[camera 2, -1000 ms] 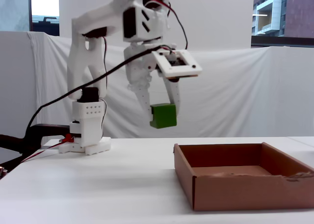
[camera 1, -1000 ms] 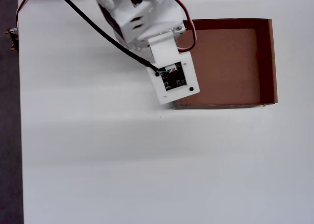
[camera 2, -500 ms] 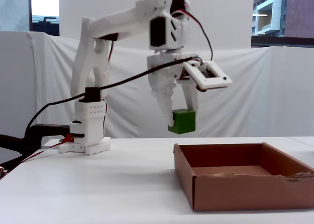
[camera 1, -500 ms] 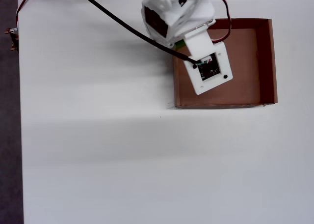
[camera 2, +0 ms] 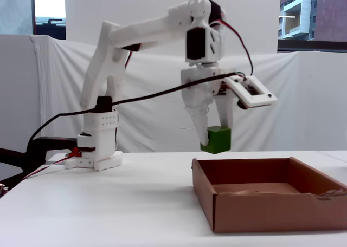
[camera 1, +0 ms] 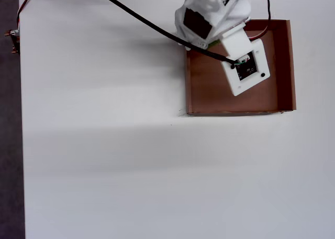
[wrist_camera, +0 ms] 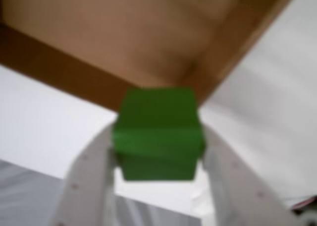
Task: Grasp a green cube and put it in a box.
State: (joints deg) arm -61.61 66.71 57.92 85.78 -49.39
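From the side, in the fixed view, the white arm (camera 2: 146, 33) reaches from its base at the left of the frame across to the middle, and the gripper (camera 2: 216, 141) hangs pointing down with the green cube (camera 2: 216, 139) pinched between its two fingers; the cube is clear of everything below it, held in the air just above the upper left corner of the box (camera 2: 260, 209), which sits on the white bench (camera 2: 97, 209) at the lower right of the frame; a black cable (camera 2: 65, 117) droops from the wrist back toward the base. The wrist view is soft and blurred, yet the cube (wrist_camera: 158, 134) fills the centre of it, with a pale finger pressed against each side (wrist_camera: 84, 181); above and behind it lie the brown floor and a dark wall of the box (wrist_camera: 64, 72), and white bench shows at the right and lower left. Looking straight down in the overhead view, the box (camera 1: 285, 66) lies in the upper right of the frame, and the arm's wrist and its small square camera board (camera 1: 246, 67) cover the box's upper left part; the cube itself is hidden under the arm there, save perhaps a sliver of green at the wrist's edge.
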